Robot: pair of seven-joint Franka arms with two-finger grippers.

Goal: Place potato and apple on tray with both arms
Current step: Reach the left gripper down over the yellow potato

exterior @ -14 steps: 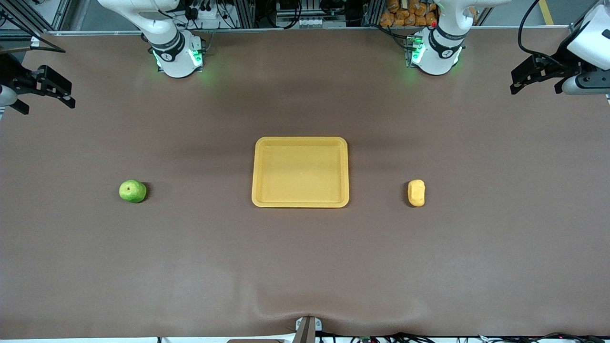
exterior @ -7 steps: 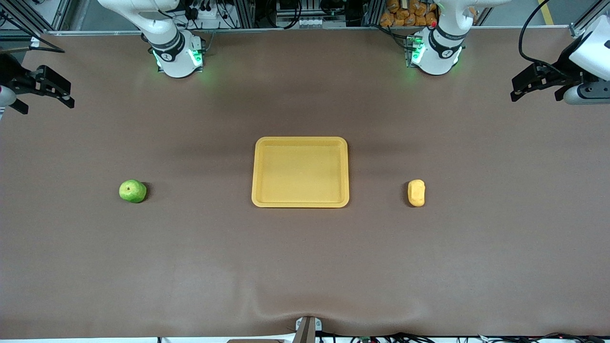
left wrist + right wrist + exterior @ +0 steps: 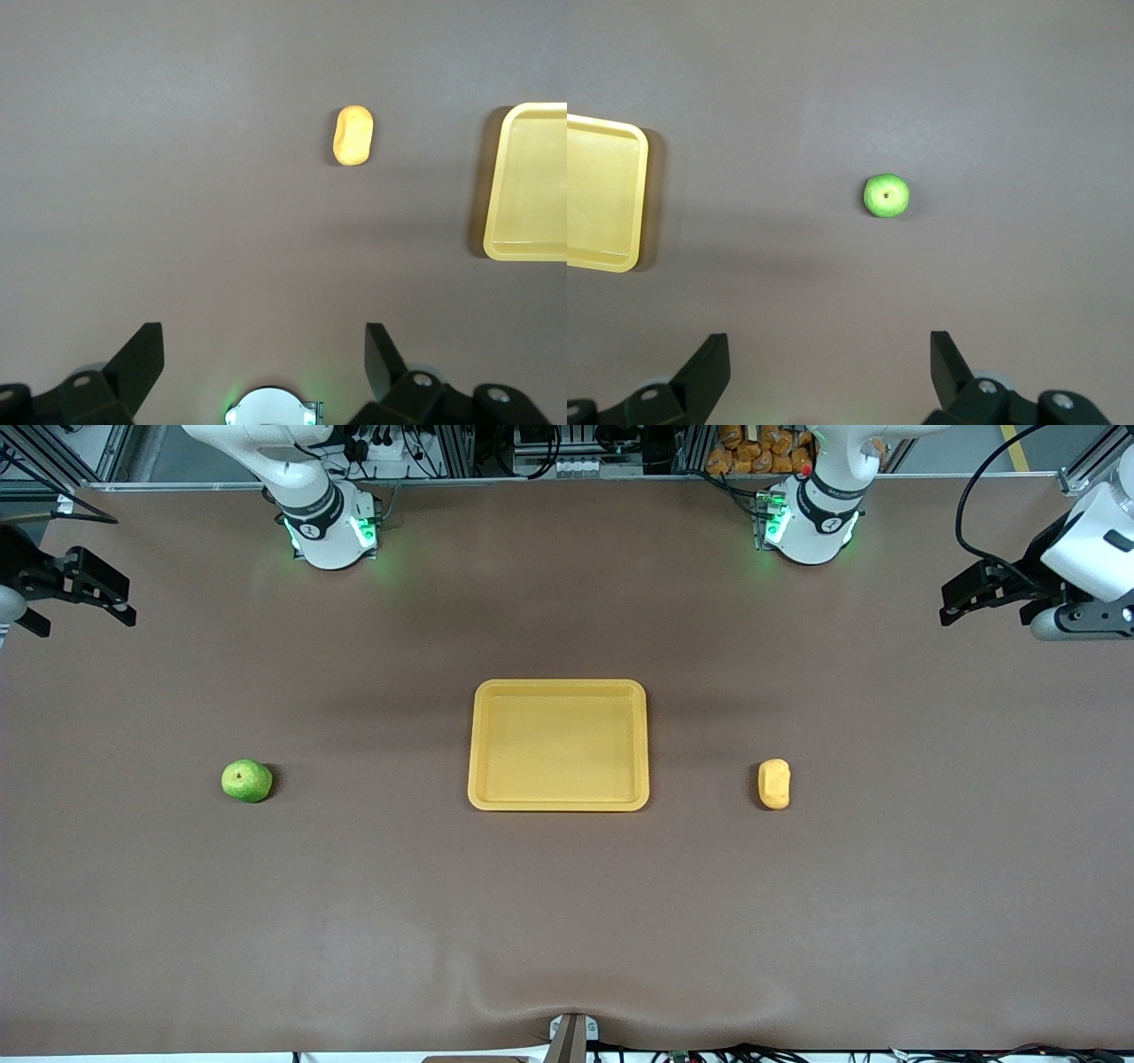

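A wide table covered in a matte brown mat (image 3: 567,921) carries a flat rectangular yellow-orange plastic tray (image 3: 559,805) with a low raised rim near its middle. A small round bright green apple (image 3: 246,780) lies well apart from the tray toward the right arm's end. A small oblong yellow-orange potato (image 3: 773,784) lies well apart from the tray toward the left arm's end.

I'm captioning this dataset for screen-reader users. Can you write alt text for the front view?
A yellow tray sits mid-table with nothing on it, the green apple beside it toward the right arm's end and the potato toward the left arm's end. Both open grippers, right gripper and left gripper, hang over the table's ends, holding nothing.
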